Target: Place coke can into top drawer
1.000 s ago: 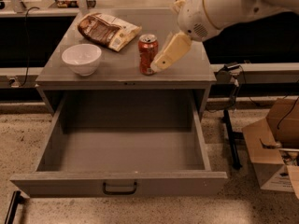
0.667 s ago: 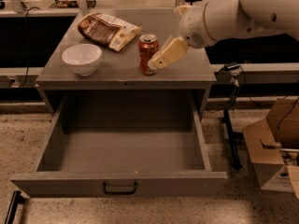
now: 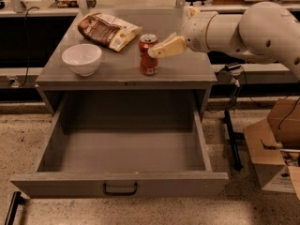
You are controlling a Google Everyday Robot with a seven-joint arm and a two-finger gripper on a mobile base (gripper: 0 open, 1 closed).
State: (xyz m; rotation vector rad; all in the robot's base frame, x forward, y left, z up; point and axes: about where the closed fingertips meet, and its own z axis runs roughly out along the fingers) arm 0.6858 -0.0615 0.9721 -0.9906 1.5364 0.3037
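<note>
The coke can (image 3: 148, 55) stands upright on the cabinet top (image 3: 183, 69), right of centre and near the front edge. My gripper (image 3: 158, 49) reaches in from the right at the level of the can's upper half, its tip against or just in front of the can's right side. The top drawer (image 3: 61, 184) is pulled fully open below the cabinet top. It is grey and empty, with a small dark handle (image 3: 120, 189) at the centre of its front panel.
A white bowl (image 3: 82, 58) sits at the left of the cabinet top, and a snack bag (image 3: 108, 29) lies behind it. A cardboard box (image 3: 276, 144) and a black stand (image 3: 233, 125) are on the floor to the right of the drawer.
The arm has swung out to the right and levelled, and the gripper tip has risen and closed in on the can's upper right side. The can has not moved.
</note>
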